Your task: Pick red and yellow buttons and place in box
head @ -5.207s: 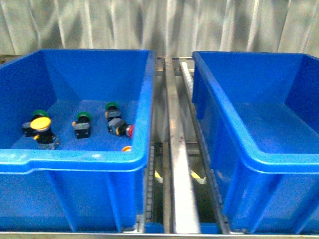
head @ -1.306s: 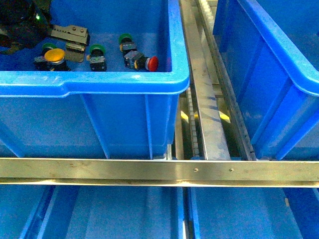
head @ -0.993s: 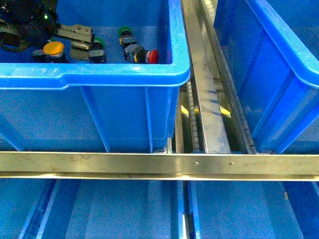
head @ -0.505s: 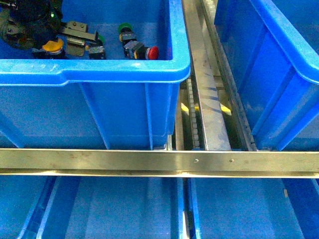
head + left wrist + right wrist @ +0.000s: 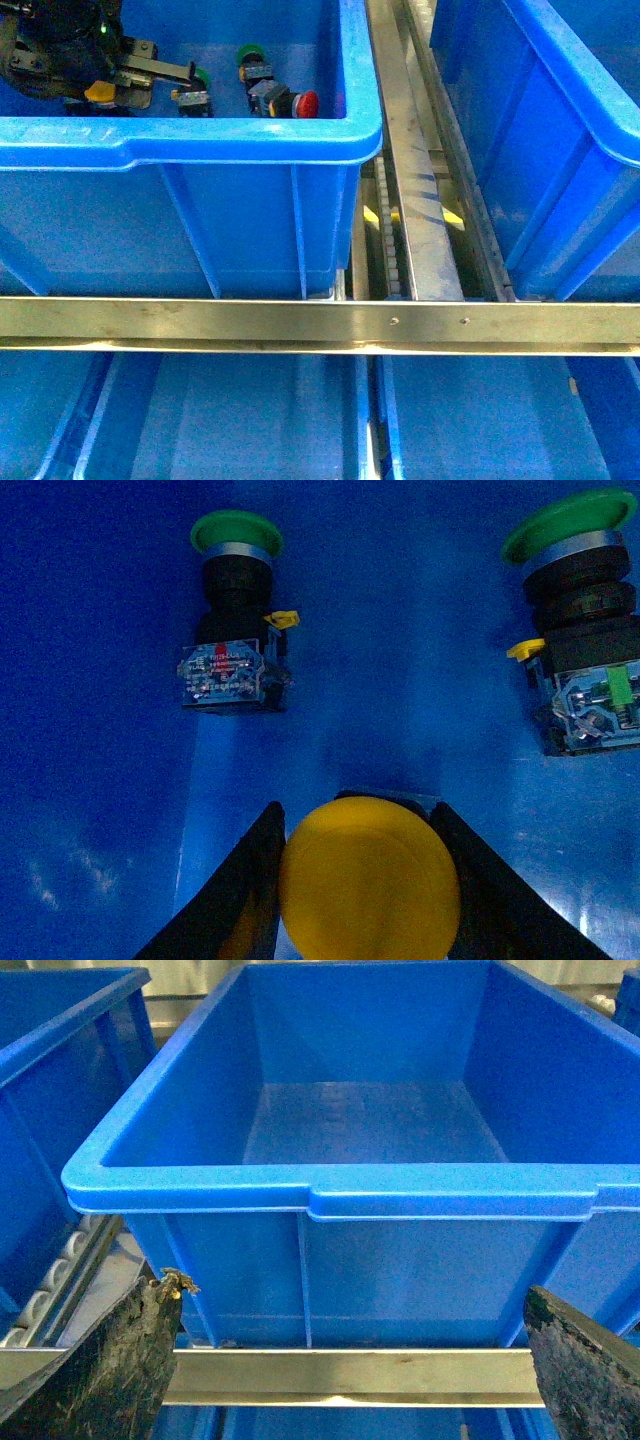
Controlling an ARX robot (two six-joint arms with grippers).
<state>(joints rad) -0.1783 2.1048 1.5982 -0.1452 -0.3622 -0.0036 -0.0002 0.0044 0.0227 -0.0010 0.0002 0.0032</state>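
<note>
Your L gripper (image 5: 357, 818) is down in the left bin (image 5: 230, 140), jaws hugging the yellow button (image 5: 370, 880) cap on both sides. It looks gripped, tho contact's hard to confirm. The button sits on the bin floor, green-capped switches (image 5: 235, 600) just beyond. A red button (image 5: 303, 101) lies near the bin's right wall. R gripper (image 5: 352, 1288): jaws wide, holding nothing, facing the right bin (image 5: 330, 1195).

Overhead light in the front view lays a pale sheen on the rim of the blue plastic bin (image 5: 200, 150) and white glare on the brushed metal cross rail (image 5: 320, 322); the upper left sinks into shadow. The left wrist view is dim and deeply blue, with the round yellow button cap (image 5: 370, 880) soft-edged at bottom centre. The right wrist view is brighter, its dark jaws blurred in the lower corners.
</note>
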